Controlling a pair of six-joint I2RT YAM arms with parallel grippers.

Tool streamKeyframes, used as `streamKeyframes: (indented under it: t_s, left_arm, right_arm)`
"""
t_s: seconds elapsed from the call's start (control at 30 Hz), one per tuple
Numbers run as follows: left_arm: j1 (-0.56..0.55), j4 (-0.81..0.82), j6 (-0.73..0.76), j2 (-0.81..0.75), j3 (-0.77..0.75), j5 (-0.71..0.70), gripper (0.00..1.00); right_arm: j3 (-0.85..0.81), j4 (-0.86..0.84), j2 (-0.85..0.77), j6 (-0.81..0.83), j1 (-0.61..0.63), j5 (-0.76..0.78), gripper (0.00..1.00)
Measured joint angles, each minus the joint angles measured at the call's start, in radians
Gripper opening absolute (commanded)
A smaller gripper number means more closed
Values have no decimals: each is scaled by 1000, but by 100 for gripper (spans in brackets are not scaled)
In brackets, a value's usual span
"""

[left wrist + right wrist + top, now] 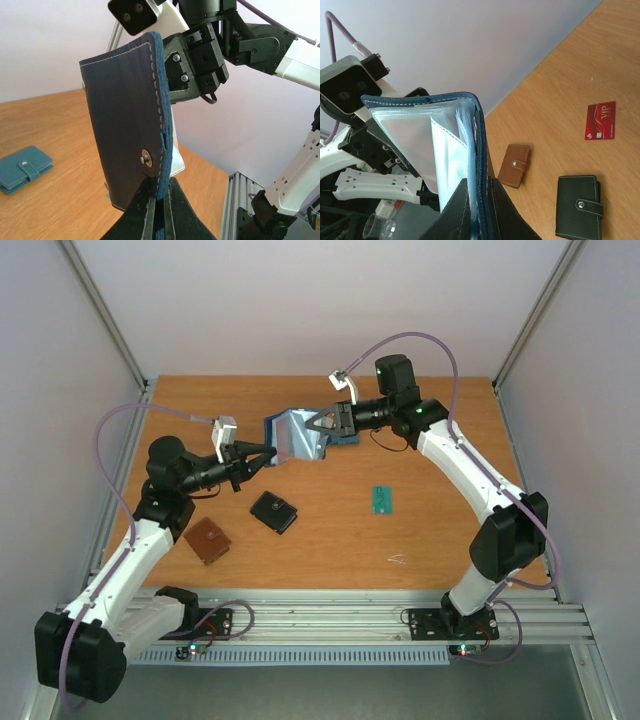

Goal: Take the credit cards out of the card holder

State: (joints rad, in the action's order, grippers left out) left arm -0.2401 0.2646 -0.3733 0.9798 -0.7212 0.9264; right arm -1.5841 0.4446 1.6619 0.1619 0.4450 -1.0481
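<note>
Top external view: card holder (297, 435) suspended above the table (440, 540), left gripper (262, 457) and right gripper (318, 426) each with jaws clenched on a cover edge. Likely light, floppy, pockets slick; stitched edges give firmest hold.

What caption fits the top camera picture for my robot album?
The left gripper and right gripper hold the card holder above the table, where a green card, black wallet and brown wallet lie.
</note>
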Motion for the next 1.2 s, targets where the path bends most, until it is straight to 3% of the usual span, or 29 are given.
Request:
streamKeyframes:
  t_s: [0.87, 1.1, 1.2]
  left_arm:
    - [-5, 3, -14, 0, -1, 21, 0]
    - [-38, -39, 55, 0, -1, -86, 1]
    - [-60, -67, 99, -1, -1, -184, 8]
  right_arm:
    - [0, -23, 11, -14, 15, -21, 1]
    - [0, -35, 16, -15, 19, -19, 1]
    - [-3, -34, 16, -12, 24, 0, 1]
